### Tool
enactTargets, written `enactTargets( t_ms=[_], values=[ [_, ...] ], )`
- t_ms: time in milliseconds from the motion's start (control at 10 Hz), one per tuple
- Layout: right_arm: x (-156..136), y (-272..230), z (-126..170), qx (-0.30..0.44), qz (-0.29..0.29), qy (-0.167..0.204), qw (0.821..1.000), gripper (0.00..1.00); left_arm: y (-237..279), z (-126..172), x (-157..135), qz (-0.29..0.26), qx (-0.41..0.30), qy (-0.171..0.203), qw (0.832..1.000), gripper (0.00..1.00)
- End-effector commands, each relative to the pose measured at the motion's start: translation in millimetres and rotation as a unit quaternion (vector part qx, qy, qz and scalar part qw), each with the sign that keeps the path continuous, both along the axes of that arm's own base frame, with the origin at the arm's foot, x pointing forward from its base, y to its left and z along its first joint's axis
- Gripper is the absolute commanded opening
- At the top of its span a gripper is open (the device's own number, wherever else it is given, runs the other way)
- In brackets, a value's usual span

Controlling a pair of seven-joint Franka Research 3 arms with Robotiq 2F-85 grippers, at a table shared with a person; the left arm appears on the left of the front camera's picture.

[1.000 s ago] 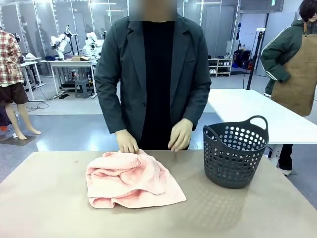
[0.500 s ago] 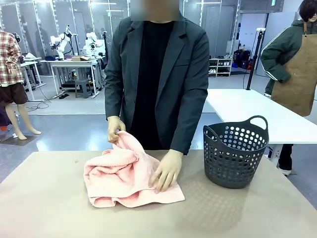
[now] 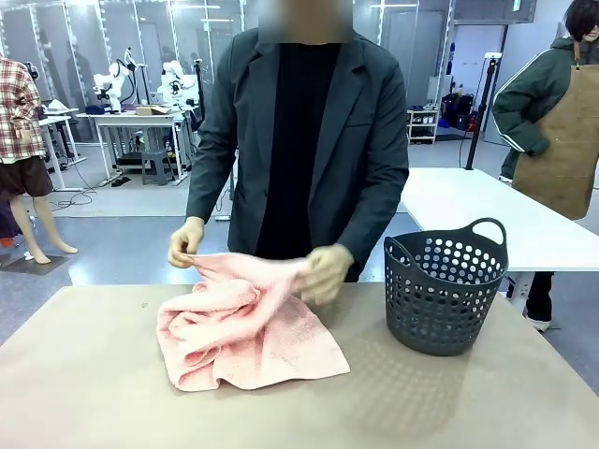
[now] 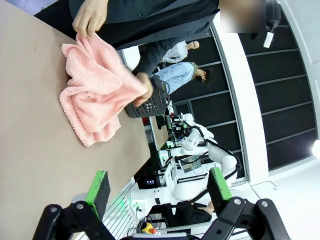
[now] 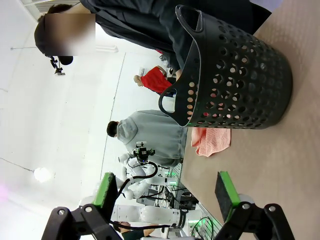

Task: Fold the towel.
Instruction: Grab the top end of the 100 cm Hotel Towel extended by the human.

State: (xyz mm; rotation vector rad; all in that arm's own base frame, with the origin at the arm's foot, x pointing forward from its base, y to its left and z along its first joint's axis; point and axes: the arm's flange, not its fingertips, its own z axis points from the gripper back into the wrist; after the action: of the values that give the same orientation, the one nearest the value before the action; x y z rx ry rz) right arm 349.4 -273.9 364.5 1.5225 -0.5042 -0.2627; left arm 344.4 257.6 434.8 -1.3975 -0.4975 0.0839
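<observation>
Salmon-pink towel (image 3: 245, 329) lifted at its far edge by person's hands (image 3: 185, 242).

The towel (image 3: 248, 327) is salmon-pink, plain, with a nubby terry surface; the basket (image 3: 440, 309) is dark grey, its wall pierced by rows of round holes; the worktop (image 3: 84, 393) is a flat tan-brown; the person's jacket (image 3: 360, 159) is charcoal grey over a black top (image 3: 295, 140); the left gripper (image 4: 158, 185) and right gripper (image 5: 165, 192) are black with bright green pads (image 4: 98, 186).
</observation>
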Motion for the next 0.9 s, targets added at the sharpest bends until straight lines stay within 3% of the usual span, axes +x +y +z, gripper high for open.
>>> enactTargets(
  t_ms=[0, 800],
  values=[
    [-1.3, -0.8, 0.6, -0.005, 0.005, 0.004, 1.0, 1.0, 0.5, 1.4, -1.8, -0.002, 0.006, 0.0, 1.0, 1.0],
    [-1.3, -0.8, 0.6, -0.005, 0.005, 0.004, 1.0, 1.0, 0.5, 1.4, -1.8, -0.002, 0.006, 0.0, 1.0, 1.0]
  ],
)
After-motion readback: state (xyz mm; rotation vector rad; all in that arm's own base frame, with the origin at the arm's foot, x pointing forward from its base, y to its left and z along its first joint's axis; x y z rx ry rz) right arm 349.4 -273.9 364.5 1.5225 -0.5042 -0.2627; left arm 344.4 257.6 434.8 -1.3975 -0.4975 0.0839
